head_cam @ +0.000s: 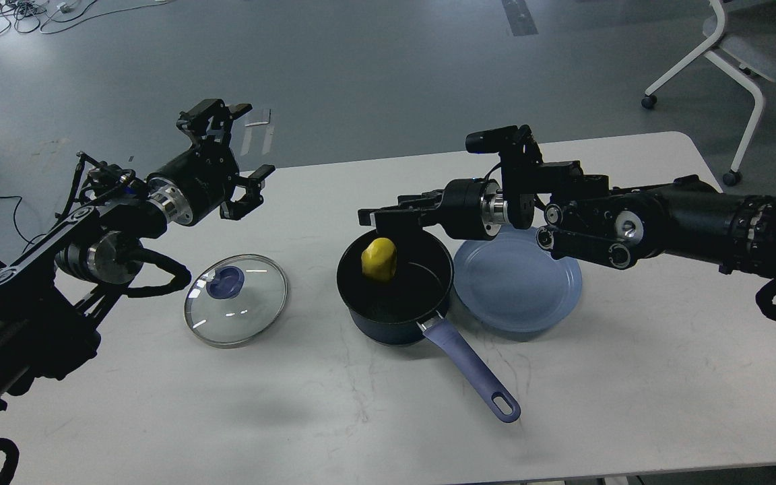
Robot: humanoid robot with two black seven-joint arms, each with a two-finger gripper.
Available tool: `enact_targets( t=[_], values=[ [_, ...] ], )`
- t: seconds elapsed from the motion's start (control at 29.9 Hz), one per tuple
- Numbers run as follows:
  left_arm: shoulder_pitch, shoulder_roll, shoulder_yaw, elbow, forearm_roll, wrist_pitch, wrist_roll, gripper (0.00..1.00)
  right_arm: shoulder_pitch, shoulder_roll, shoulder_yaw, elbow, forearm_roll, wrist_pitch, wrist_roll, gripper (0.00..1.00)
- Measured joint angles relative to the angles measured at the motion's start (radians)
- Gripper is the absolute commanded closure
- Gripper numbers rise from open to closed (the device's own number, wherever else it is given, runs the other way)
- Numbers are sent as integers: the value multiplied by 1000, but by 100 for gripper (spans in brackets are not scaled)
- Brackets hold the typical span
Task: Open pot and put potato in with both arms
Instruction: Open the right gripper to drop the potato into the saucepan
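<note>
A: Potato [379, 259] first: where is it?

B: Inside the pot [395, 283], toward the far left of the bowl, standing on end. Nothing grips it.

A: And the right gripper [388, 217]?

B: Just above the pot's far rim, fingers spread and empty, pointing left. The potato lies below and slightly nearer than the fingertips.

A: So dropping it in looks done. What does the next move turn on?

B: I judge the right arm only needs to pull back toward the plate [517, 283], right of the pot. The lid [236, 299] lies flat left of the pot.

A: Which arm is nearer the lid?

B: The left gripper [238, 156], raised beyond the lid, its fingers wide and holding nothing.
</note>
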Motion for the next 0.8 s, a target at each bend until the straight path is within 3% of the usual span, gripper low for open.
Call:
enact_targets(
  t=[0.13,0.27,0.53,0.8],
  values=[
    [21,-6,-11,1,-41,-4,-2,2,-20,-6,183,-5,198,11,0,0],
    [45,-10,-47,1,-86,-5,-3,2,-90,-38,367,-4,531,119,-5,0],
    [123,-28,-135,1,-96,-5,-2,2,-264,-96,622,-3,869,184,-138,0],
    [143,-31,-143,-1,-95,-5,-3,2,-339,-88,737,-3,919,174,-209,0]
  ],
)
